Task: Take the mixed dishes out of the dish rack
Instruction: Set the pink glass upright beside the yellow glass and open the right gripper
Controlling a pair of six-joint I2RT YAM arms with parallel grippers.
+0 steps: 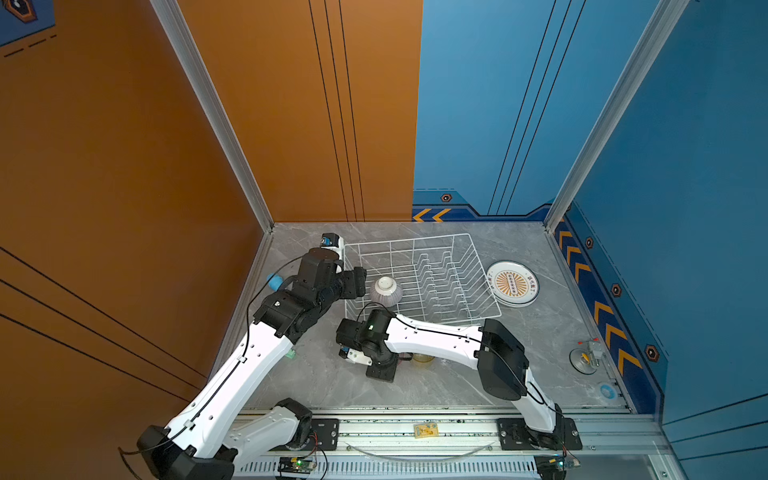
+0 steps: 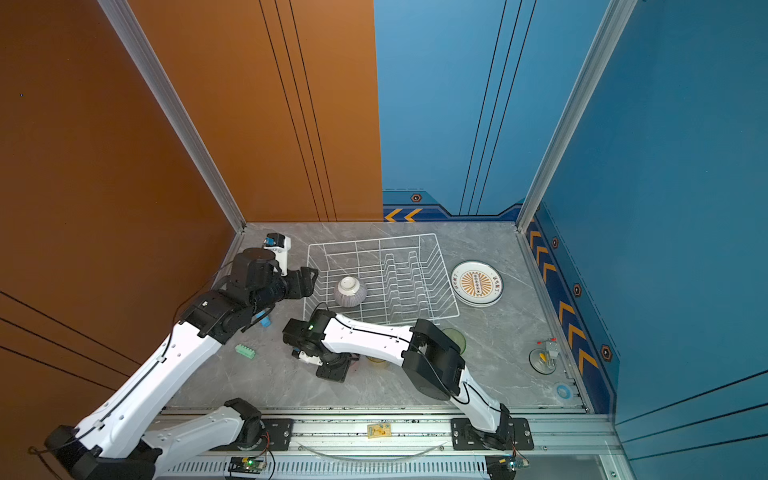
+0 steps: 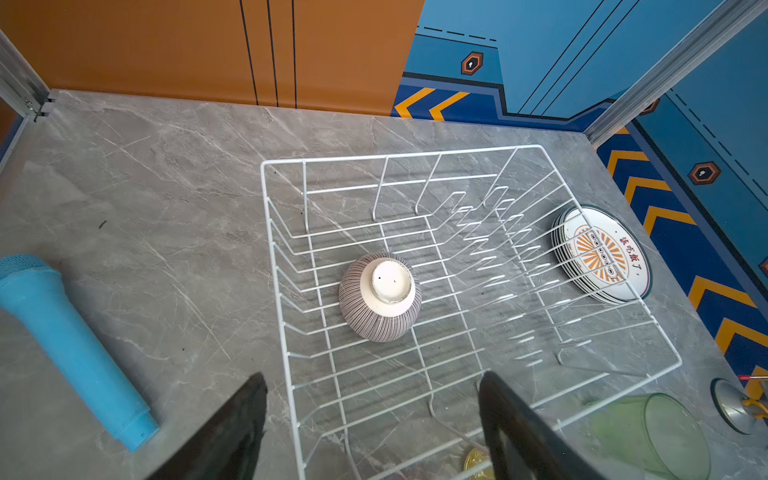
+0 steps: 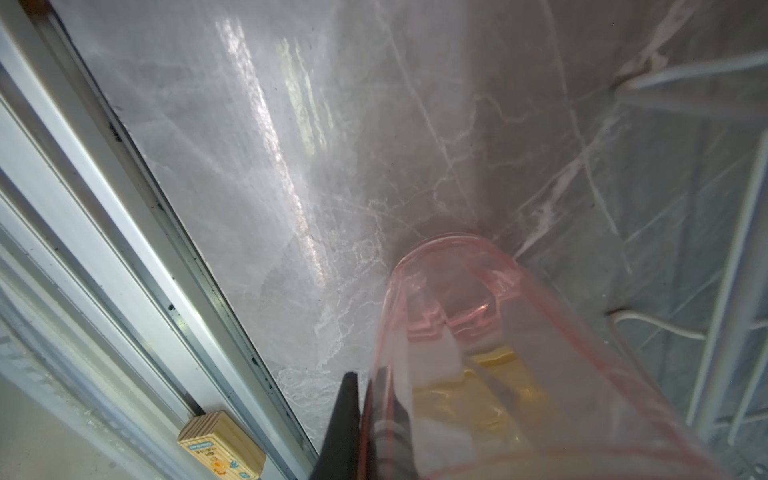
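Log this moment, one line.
dish rack: bowl upside down | left gripper: open | right gripper: shut on pink tumbler | plates: beside rack

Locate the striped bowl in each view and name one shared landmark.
Top view: striped bowl upside down in the dish rack, left end.
Top view: same spot.
Left wrist: mid-picture, inside rack.
Right wrist: not in it.
Landmark: the rack's white wires, in all four.

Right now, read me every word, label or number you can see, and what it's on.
"该吃饭了", as best I can read it: printed on the top plate of the stack beside the dish rack.
Label on the wooden block: too blurred to read.
Nothing else legible.
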